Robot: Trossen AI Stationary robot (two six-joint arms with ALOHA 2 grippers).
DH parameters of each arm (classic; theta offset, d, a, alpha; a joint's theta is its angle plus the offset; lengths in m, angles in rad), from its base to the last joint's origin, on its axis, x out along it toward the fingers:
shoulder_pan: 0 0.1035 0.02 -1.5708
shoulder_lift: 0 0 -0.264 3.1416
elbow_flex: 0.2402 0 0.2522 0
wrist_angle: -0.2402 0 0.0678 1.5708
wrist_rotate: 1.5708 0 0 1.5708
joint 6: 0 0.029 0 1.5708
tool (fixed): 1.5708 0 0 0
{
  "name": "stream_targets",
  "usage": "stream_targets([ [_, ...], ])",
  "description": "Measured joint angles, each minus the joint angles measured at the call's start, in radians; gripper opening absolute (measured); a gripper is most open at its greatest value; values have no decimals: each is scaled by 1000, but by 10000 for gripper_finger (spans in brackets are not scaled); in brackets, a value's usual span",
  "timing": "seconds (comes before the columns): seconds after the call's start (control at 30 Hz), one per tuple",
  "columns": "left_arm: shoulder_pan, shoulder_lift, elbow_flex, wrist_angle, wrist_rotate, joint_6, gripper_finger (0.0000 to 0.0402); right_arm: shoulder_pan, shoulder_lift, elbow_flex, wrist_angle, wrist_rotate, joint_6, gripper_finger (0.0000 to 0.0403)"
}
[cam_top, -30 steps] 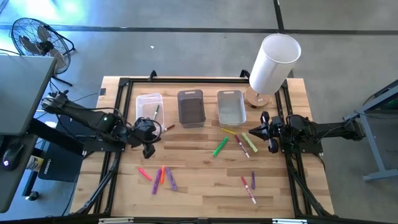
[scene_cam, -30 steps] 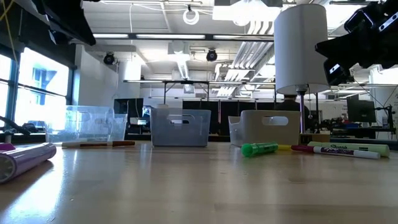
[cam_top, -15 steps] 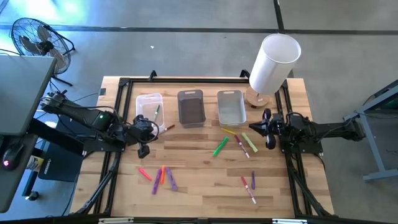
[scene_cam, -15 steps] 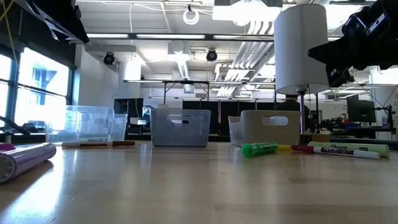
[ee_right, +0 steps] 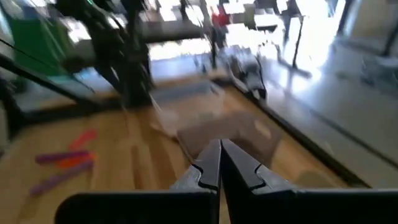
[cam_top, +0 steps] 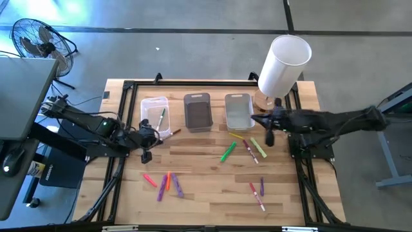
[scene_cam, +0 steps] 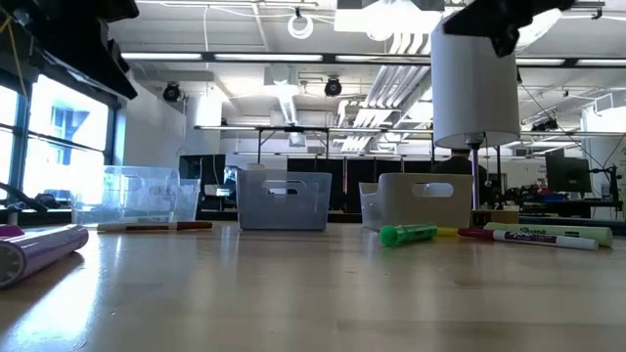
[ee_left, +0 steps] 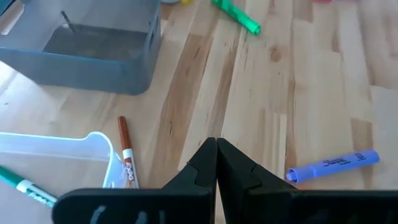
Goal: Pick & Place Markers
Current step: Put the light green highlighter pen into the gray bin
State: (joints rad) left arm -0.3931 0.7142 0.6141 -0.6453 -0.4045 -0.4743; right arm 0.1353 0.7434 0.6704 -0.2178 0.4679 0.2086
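My left gripper (ee_left: 216,163) hangs with its fingers pressed together and empty, just near of the clear bin (cam_top: 154,111) at the table's left. My right gripper (ee_right: 219,167) is likewise closed on nothing, reaching in over the white bin (cam_top: 239,111) on the right.

The markers (cam_top: 228,152) lie scattered flat on the wood: a green and a yellow-green one with others near the middle-right, a pink, orange and purple group (cam_top: 166,183) at near left, a few more (cam_top: 257,191) at near right. A brown marker (ee_left: 126,154) rests just beside the clear bin, and a green-and-white one (cam_top: 161,116) is already inside it.

I judge them light, stiff and smooth-barrelled, prone to roll or twist if pinched near an end. I would open up and grip across the barrel at mid-length.
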Motion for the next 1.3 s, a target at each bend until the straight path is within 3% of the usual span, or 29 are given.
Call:
stream_targets([
  [0.1, 0, -80, -57, 55, 0, 1, 0, 9, 209, 193, -261, 46, 161, 0],
  [0.27, 0, -184, -79, 64, 10, 3, 0, 9, 499, 453, -731, 29, 559, 0],
  [0.37, 0, -217, -79, 67, 23, 2, 0, 9, 619, 532, -962, -24, 819, 0],
  [0.47, 0, -239, -79, 68, 31, 3, 0, 28, 691, 539, -1072, -74, 949, 1],
  [0.67, 0, -241, -79, 68, 32, 18, 0, 85, 727, 428, -1057, -127, 1078, 1],
  [0.9, 0, -232, -79, 76, 30, 68, 0, 105, 643, 203, -886, -230, 1145, 1],
  [1.17, 0, -232, -79, 77, 27, 48, 0, 36, 609, 29, -658, -383, 1080, 1],
  [1.3, 0, -232, -79, 77, 27, 41, 0, 21, 609, 1, -573, -407, 1066, 1],
])
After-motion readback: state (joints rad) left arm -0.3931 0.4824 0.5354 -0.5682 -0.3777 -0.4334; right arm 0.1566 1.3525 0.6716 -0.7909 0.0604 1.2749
